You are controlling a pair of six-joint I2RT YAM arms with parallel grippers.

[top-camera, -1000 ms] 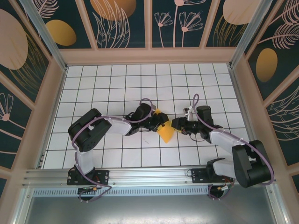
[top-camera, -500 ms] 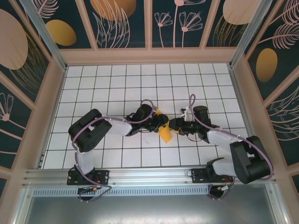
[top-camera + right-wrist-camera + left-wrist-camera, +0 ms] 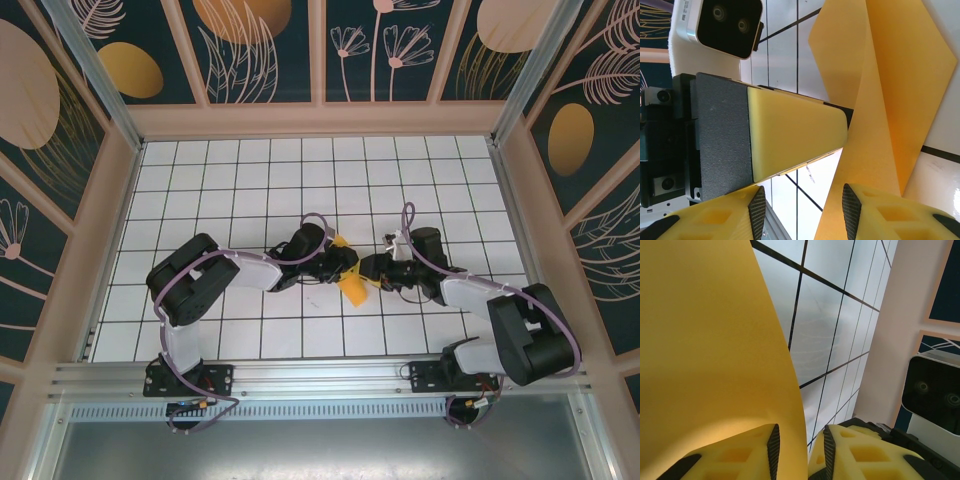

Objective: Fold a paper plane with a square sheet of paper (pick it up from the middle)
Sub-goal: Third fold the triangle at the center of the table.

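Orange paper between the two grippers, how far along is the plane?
Done: the paper is already creased, a folded flap crossing it. In hand: the left gripper has narrow jaws around the paper's edge, clamped or not unclear; the right gripper stands open beside it. Left: probably further folds, since no finished dart shape shows yet.
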